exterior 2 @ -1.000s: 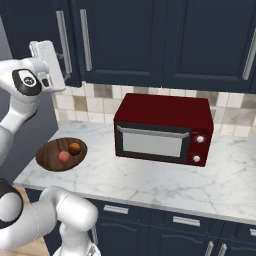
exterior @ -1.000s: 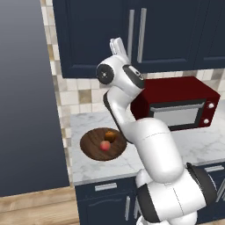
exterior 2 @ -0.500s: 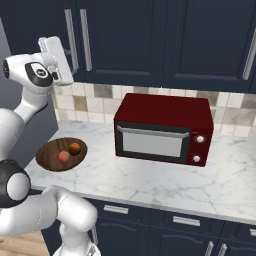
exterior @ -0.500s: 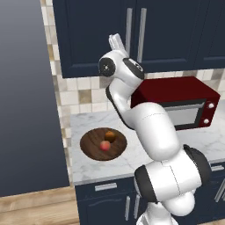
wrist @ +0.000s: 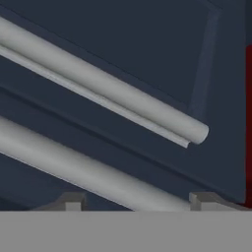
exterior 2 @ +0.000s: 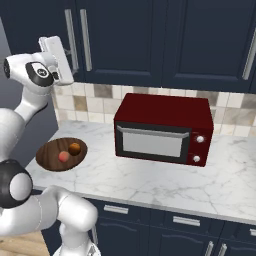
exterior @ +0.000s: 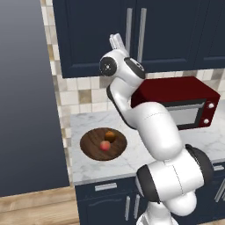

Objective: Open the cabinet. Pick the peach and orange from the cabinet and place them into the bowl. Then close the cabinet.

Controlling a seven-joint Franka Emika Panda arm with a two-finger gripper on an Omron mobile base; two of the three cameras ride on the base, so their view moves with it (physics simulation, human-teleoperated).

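With the reddish-pink peach (exterior: pixel 104 145) and orange-brown orange (exterior: pixel 110 136) already lying in the dark wooden bowl (exterior: pixel 90 146) far below, the empty, wide-spread fingers (wrist: pixel 134 201) are pressing near the navy cabinet (exterior: pixel 92 30) handles (wrist: pixel 98 84), apparently finishing its closing.

The white arm rises from the base, bends forward at its elbow and lifts the wrist high, with the pincer (exterior: pixel 117 40) pointing up and away, jaws spread wide, gripping nothing.
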